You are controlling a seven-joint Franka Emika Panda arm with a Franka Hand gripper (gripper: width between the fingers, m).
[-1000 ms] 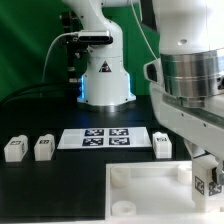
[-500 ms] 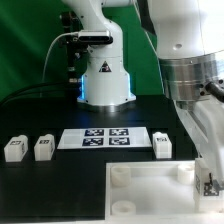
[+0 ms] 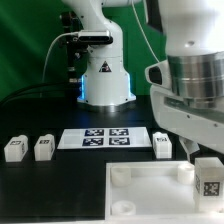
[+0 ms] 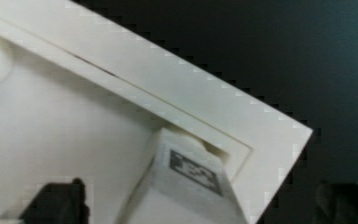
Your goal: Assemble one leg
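Note:
My gripper point(image 3: 207, 172) is at the exterior view's right, over the near right corner of the large white tray-like piece point(image 3: 140, 190). It is open around a leg point(image 3: 208, 180), a white block whose tag faces the camera. In the wrist view the leg point(image 4: 194, 172) stands at the tray piece's corner point(image 4: 247, 130), between my two dark fingers point(image 4: 51, 203). Three more legs lie on the black table: two at the left point(image 3: 14, 148) point(image 3: 43, 147) and one right of the middle point(image 3: 163, 144).
The marker board point(image 3: 105, 137) lies flat between the loose legs. The arm's white base point(image 3: 105, 80) with a blue light stands at the back. My arm's thick wrist point(image 3: 195, 85) hangs over the right side.
My wrist has turned over the tray piece's right corner. The upright leg has turned too, from its tag askew to the tag facing the camera.

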